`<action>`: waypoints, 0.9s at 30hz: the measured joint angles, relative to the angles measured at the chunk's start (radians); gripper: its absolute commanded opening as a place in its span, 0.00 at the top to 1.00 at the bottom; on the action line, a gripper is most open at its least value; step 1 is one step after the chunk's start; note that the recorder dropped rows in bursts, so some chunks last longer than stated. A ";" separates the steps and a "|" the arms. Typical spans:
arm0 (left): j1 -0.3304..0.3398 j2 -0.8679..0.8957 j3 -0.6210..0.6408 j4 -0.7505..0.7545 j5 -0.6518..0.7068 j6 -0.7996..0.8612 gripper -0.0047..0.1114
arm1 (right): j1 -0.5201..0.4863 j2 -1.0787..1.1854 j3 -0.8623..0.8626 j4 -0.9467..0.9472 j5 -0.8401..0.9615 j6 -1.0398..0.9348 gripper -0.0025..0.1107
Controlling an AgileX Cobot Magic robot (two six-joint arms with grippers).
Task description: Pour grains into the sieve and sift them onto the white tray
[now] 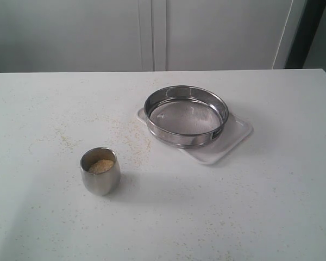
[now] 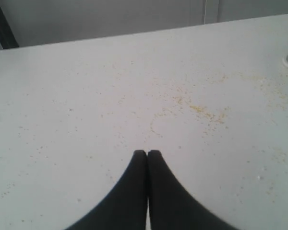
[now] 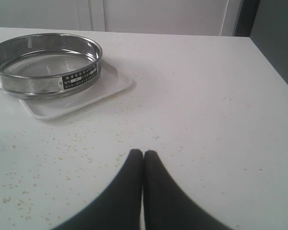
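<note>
We see the grains (image 1: 101, 166) sitting in a small steel cup (image 1: 99, 184) on the tabletop (image 1: 250, 206). The sieve (image 1: 186, 116) sits on the white tray (image 1: 236, 136), off to the right of the cup and farther back. Our left jaws and our right jaws are both squeezed shut with nothing in them, over the speckled tabletop.

A small rounded steel cup (image 1: 100, 173) stands upright on a white table (image 1: 250, 206), front left in the exterior view. Yellowish specks (image 1: 65, 138) lie scattered over the tabletop, thickest behind the cup. Pale panels (image 1: 70, 32) with a vertical seam rise beyond the far edge.
</note>
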 measured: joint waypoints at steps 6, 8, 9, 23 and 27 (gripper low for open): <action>0.000 0.107 0.013 0.065 -0.083 -0.002 0.96 | 0.000 0.000 0.000 0.000 0.000 0.000 0.98; 0.000 0.148 0.013 0.094 -0.090 -0.006 0.96 | 0.000 0.000 0.000 0.000 0.000 0.000 0.98; 0.000 0.160 0.013 0.106 -0.097 -0.008 0.96 | 0.000 0.000 0.000 0.000 0.000 0.000 0.98; 0.000 0.398 0.013 0.199 -0.276 0.009 0.96 | 0.000 0.000 0.000 0.000 0.000 0.000 0.98; 0.000 0.471 0.013 0.221 -0.346 0.026 0.96 | 0.000 0.000 0.000 0.000 0.000 0.000 0.98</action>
